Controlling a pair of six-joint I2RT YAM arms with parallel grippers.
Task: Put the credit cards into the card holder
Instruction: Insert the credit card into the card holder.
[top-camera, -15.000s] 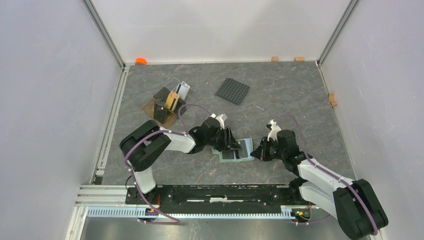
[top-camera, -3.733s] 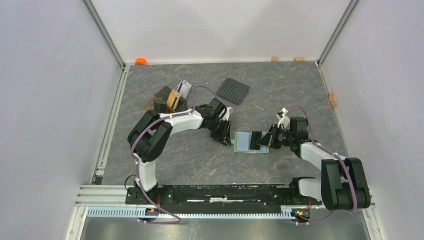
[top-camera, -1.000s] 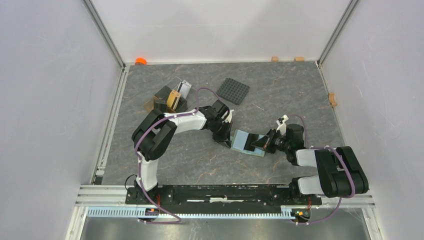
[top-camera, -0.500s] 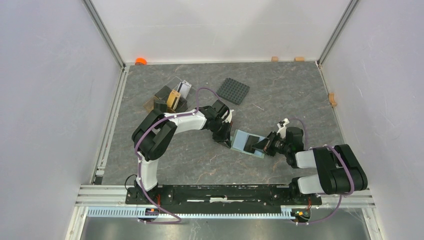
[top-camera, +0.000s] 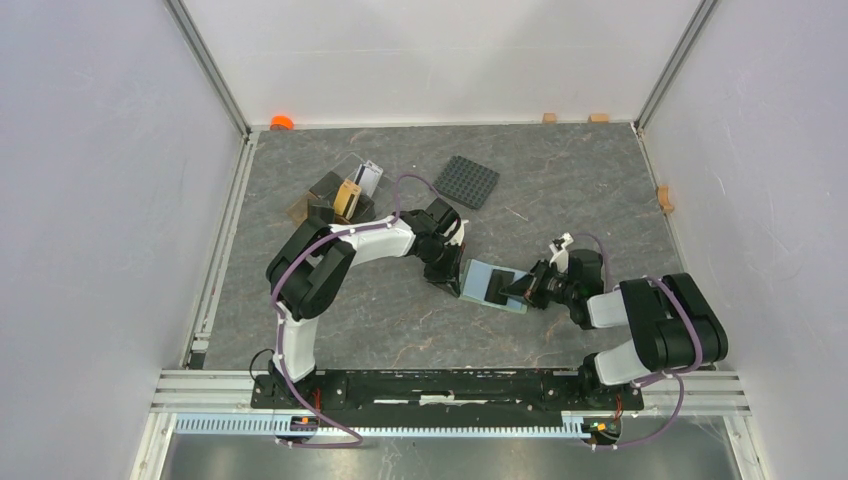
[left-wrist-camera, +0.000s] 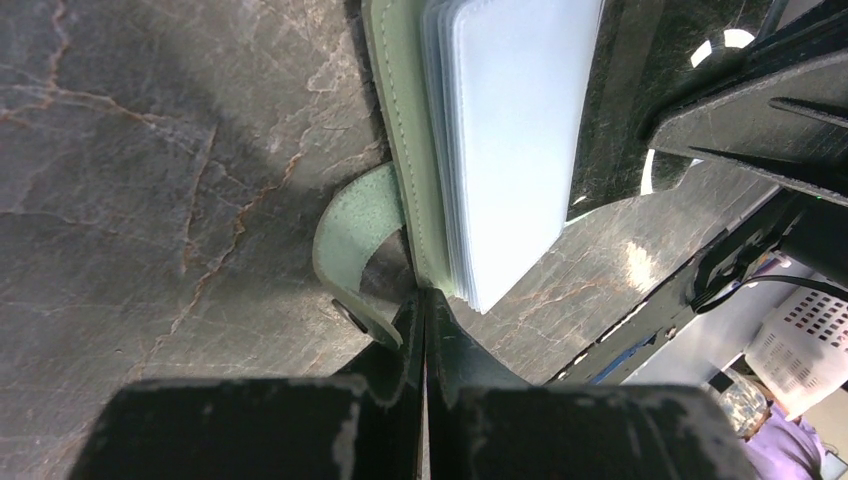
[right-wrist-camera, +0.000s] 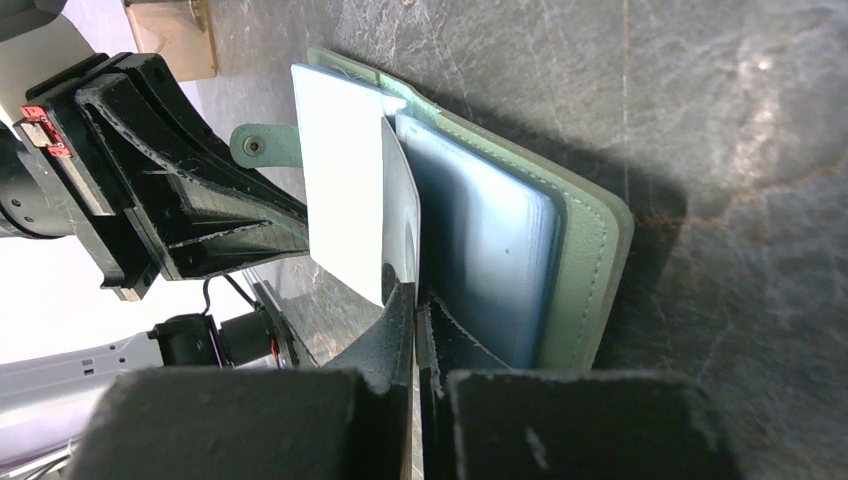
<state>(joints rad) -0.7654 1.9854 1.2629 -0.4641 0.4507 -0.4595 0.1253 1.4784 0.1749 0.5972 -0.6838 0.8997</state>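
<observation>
Progress: partial at best. The card holder (top-camera: 482, 276) lies open on the worktop (top-camera: 560, 190) between the two arms, sage cover down and pale blue sleeves (right-wrist-camera: 480, 240) up. Three credit cards (top-camera: 346, 199), one black, one tan and one white-grey, stand on edge in the brown tray (top-camera: 298, 211) at the far left, well apart from the holder. I judge these to be outstanding.

The left end effector (left-wrist-camera: 424, 310) has its fingers together at the holder's left edge, just beside the snap strap (left-wrist-camera: 350, 235). Whether it pinches the cover or only pins it cannot be told.

The right end effector (right-wrist-camera: 415, 300) is closed on a dark leaf (right-wrist-camera: 400, 215), thin and glossy. This stands between a white panel (right-wrist-camera: 340, 190) and the blue sleeves. It may be a card going in or the holder's own pocket; the views do not settle it. No card can be confirmed as fully seated.

Surface: dark grey, marble-patterned and slightly shiny.
- A black studded square plate (top-camera: 466, 181) lies beyond the holder, untouched.
- A small orange object (top-camera: 281, 122) sits at the far left corner.
- Small wooden blocks (top-camera: 549, 117) sit along the far and right edges.

Room: plain white panels (top-camera: 440, 60) in metal framing on three sides, with a mounting rail (top-camera: 430, 385) carrying both arm bases at the near edge.
</observation>
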